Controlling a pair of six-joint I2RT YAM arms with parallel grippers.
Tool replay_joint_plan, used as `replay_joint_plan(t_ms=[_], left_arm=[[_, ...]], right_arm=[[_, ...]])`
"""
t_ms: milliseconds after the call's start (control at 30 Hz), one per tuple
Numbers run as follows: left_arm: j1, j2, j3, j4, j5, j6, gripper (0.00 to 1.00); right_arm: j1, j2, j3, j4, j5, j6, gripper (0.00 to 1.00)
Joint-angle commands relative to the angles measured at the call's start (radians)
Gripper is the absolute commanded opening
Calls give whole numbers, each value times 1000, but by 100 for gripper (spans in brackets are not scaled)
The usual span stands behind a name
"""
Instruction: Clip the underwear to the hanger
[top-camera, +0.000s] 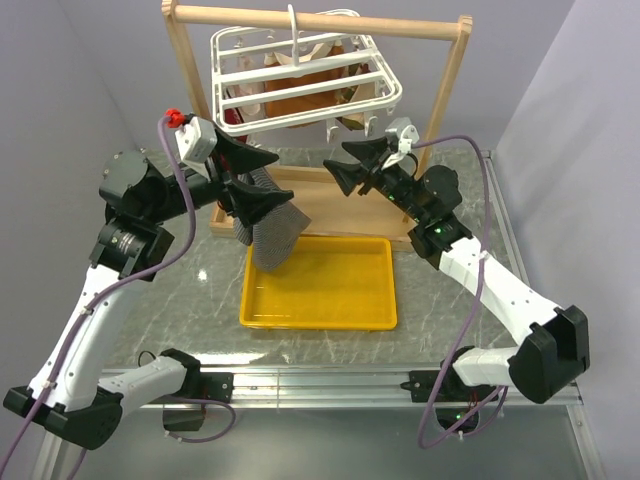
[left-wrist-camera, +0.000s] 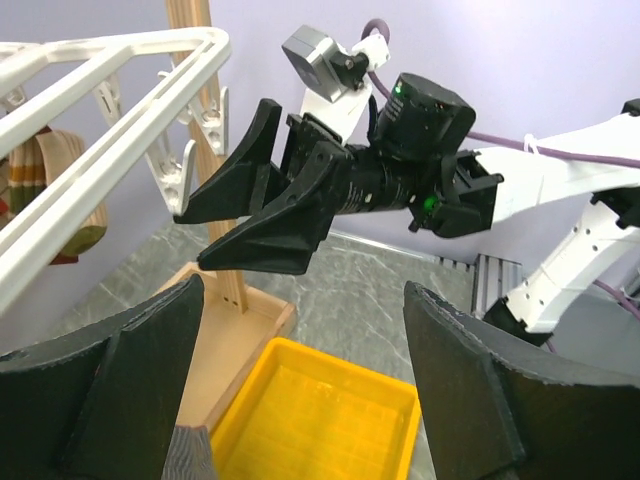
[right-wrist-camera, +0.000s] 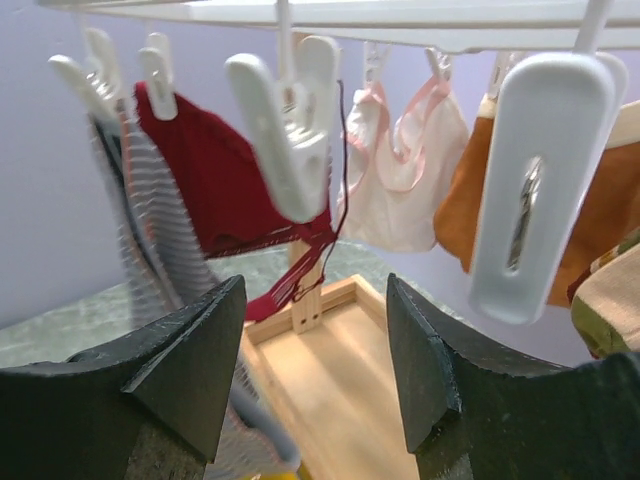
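Note:
The grey striped underwear (top-camera: 275, 232) hangs down from the white hanger's (top-camera: 300, 118) front left corner over the yellow tray's back left. In the right wrist view the underwear (right-wrist-camera: 150, 220) hangs blurred below the leftmost clips (right-wrist-camera: 100, 80); I cannot tell whether a clip grips it. My left gripper (top-camera: 284, 177) is open beside the cloth's top; its wrist view shows wide jaws (left-wrist-camera: 303, 300) and a strip of cloth (left-wrist-camera: 190, 455) by the left finger. My right gripper (top-camera: 336, 158) is open and empty under the hanger's front rim, facing the left gripper.
The hanger hooks on the wooden frame stand (top-camera: 320, 18). Dark red underwear (right-wrist-camera: 200, 170), a pale pink garment (right-wrist-camera: 410, 190) and orange-brown garments (right-wrist-camera: 480, 190) hang from it. Free white clips (right-wrist-camera: 290, 120) dangle close above my right jaws. The yellow tray (top-camera: 320, 322) lies in front of the stand.

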Motion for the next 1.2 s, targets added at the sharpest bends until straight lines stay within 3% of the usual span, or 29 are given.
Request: replay_joint_plan(t_ms=[0,400,733,1000,1167], left_arm=[[-32,10,35,49,-90,30,86],[-60,54,55,58,-254,-59,88],[-78,105,128,23,-357,-93,86],[-144,182,251,-85,-445,-50,80],[-224,199,294,-143,-566,-37,78]], right_arm=[[24,12,70,126,91,-25,65],[67,52,101,190,94,-53,59],[96,75,148,144,136,-111,34],[99,56,185,68,79,-94,25],[126,46,209,-20,116,-113,7]])
